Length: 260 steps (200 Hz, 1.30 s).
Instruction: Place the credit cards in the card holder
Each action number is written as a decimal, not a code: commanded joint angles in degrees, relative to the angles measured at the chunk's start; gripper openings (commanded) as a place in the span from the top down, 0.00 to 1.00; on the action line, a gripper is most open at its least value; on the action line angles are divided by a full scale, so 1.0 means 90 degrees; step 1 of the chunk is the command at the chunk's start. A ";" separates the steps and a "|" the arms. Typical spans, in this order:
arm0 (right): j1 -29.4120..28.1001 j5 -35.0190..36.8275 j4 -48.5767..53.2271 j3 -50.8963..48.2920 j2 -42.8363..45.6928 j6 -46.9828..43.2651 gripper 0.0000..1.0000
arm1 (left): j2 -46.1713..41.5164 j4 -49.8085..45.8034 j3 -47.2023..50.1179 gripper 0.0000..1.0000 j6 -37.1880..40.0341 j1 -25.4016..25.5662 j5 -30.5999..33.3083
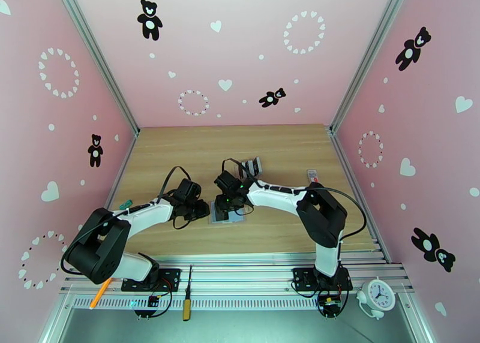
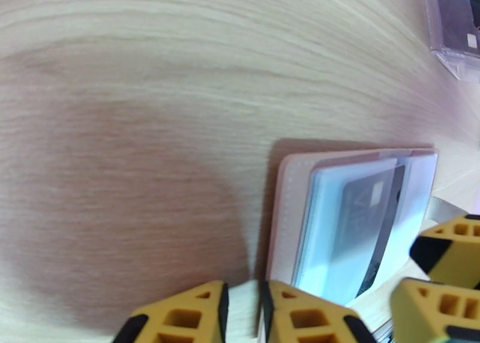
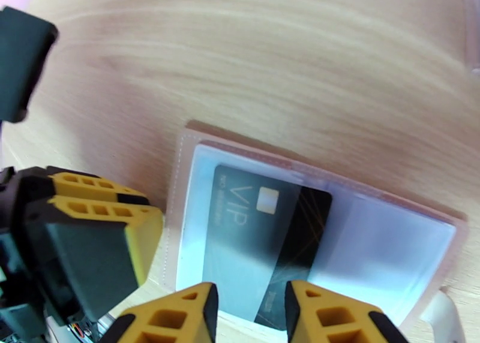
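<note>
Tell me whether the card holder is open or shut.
Open: the card holder lies spread flat on the table, clear sleeves exposed, a dark card partly slid into one.

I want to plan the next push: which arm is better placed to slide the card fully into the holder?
Right: its fingers already straddle the half-inserted card. The left fingers sit at the holder's edge.

Matt pale wood-grain worktop (image 2: 150, 68); tan leather-like card holder (image 3: 180, 158) with glossy clear plastic sleeves; glossy dark credit card (image 3: 270, 230).

One open card holder (image 3: 180, 176), one black credit card (image 3: 270, 236), one clear rack (image 2: 456, 32), two pincers
</note>
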<state>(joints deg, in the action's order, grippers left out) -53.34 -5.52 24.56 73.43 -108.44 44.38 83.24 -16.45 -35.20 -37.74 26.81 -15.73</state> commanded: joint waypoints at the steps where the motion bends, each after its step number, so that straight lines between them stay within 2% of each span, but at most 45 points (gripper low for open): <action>1: 0.0039 0.0110 0.0222 -0.0159 0.0167 -0.0073 0.64 | 0.0148 0.0110 -0.0102 0.75 -0.0016 0.0043 -0.0137; 260: 0.0002 -0.0217 -0.0070 -0.0088 -0.0451 0.0035 0.64 | 0.0287 0.0187 -0.0171 0.77 -0.0045 0.0055 -0.0176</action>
<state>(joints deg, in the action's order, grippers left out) -52.82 -6.79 23.75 72.25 -111.37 44.42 84.51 -15.51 -35.90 -37.76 26.83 -16.40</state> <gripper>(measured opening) 0.359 0.234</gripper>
